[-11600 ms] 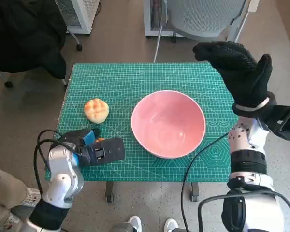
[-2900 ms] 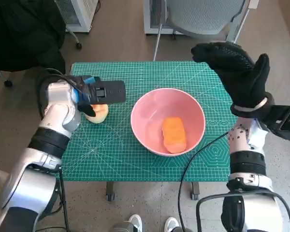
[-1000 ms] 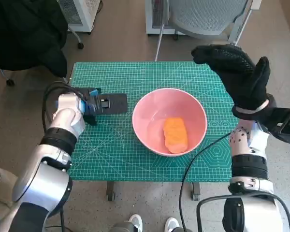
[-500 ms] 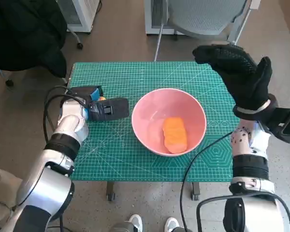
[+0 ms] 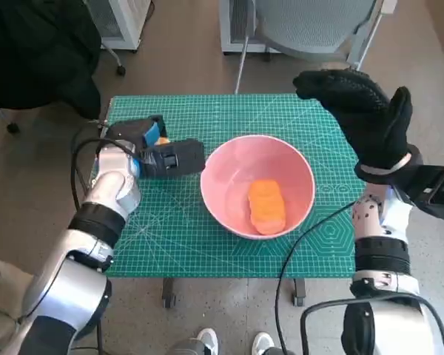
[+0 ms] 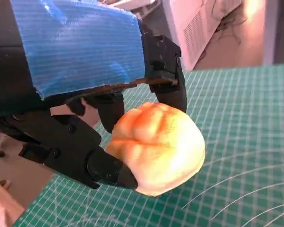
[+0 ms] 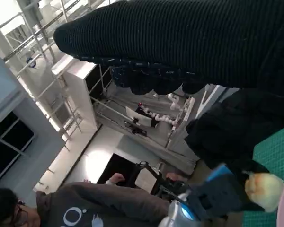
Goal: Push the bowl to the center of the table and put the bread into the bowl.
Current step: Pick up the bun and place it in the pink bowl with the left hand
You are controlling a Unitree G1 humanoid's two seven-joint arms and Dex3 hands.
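Note:
The pink bowl point(image 5: 257, 185) stands near the middle of the green mat with an orange bread piece point(image 5: 266, 205) lying in it. My left hand point(image 5: 157, 150) is just left of the bowl's rim and grips a round golden bun point(image 6: 156, 146), lifted off the mat; in the head view the hand hides the bun. The bun point(image 7: 263, 190) also shows in the right wrist view, in the left hand point(image 7: 213, 198). My right hand point(image 5: 366, 111) hovers raised above the table's far right corner, fingers spread, holding nothing.
The green cutting mat point(image 5: 177, 237) covers the small table. A grey chair point(image 5: 311, 29) stands behind the table and a black coat point(image 5: 37, 52) lies at the far left. A person point(image 7: 61, 208) shows in the right wrist view. Shoes point(image 5: 229, 344) sit below the table's near edge.
My left hand has risen off the mat with the bun and moved forward, on the bowl's left side. The right hand has stayed raised in place.

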